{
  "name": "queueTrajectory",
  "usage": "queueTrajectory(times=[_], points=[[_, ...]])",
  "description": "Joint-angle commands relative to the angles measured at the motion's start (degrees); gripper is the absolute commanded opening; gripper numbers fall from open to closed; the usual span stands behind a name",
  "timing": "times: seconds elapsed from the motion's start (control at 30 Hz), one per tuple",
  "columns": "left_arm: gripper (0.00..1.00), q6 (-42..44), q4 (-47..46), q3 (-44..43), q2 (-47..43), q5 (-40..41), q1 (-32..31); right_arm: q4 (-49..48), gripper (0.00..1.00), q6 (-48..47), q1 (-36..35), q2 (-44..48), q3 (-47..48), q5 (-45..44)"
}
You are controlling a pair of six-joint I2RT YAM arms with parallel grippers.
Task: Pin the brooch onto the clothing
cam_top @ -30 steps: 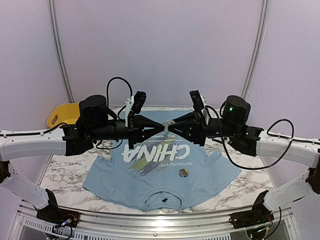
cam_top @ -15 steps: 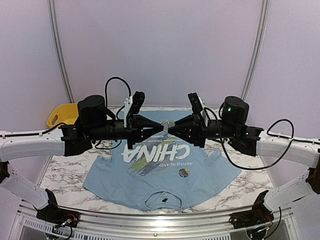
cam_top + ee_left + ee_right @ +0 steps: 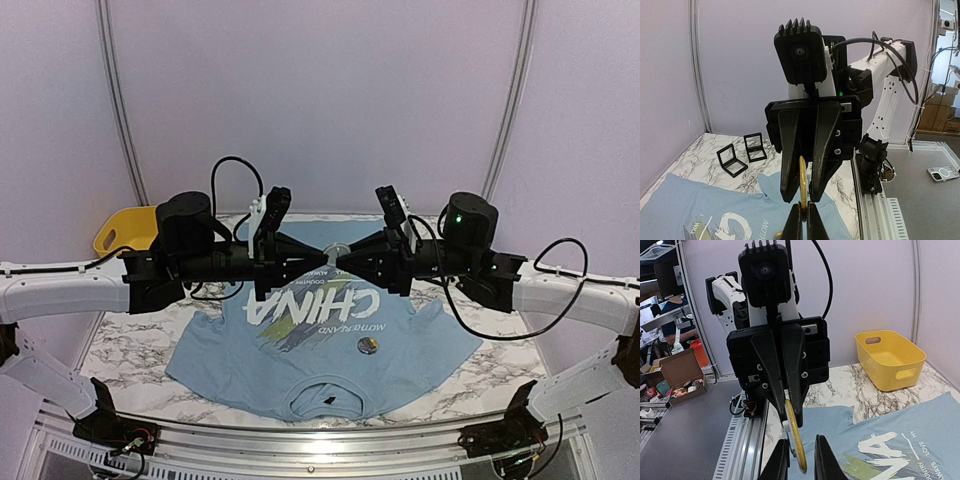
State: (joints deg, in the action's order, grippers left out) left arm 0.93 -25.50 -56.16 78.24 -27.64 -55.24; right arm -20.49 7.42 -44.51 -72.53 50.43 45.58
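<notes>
The light blue T-shirt [image 3: 300, 350] with white "CHINA" lettering lies flat on the marble table. The brooch [image 3: 336, 247], a thin gold disc, hangs in the air above the shirt's far hem, between the two grippers, which meet tip to tip. My left gripper [image 3: 328, 256] is shut on the disc's edge; the left wrist view shows its fingertips [image 3: 795, 215] pinching the brooch [image 3: 803, 182]. My right gripper [image 3: 346, 256] is open, and in the right wrist view [image 3: 801, 445] its jaws stand apart on either side of the brooch [image 3: 795, 435].
A small round gold piece [image 3: 369, 345] lies on the shirt near the lettering. A yellow bin [image 3: 125, 232] stands at the back left. Two black display frames [image 3: 732, 160] stand on the table beyond the shirt's right side. A small black tag [image 3: 329, 402] sits at the collar.
Both grippers have stayed in place, still meeting at the brooch. The shirt and the round piece on it have not moved.
</notes>
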Motion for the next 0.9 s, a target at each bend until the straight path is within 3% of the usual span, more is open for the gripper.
queueTrajectory(times=[0.0, 0.6, 0.87], points=[[0.00, 1.1, -1.6, 0.5, -1.2, -1.3, -0.5, -0.4, 0.13, 0.8, 0.0, 0.1, 2.3, 0.0], [0.00, 10.6, 4.1, -0.6, 0.0, -3.8, -3.9, 9.9, 0.03, 1.0, 0.2, -5.9, 8.1, -1.4], [0.00, 10.9, 4.2, -0.6, -0.8, -0.8, -4.0, 14.6, 0.05, -3.5, -1.3, -7.1, 9.6, -3.5]])
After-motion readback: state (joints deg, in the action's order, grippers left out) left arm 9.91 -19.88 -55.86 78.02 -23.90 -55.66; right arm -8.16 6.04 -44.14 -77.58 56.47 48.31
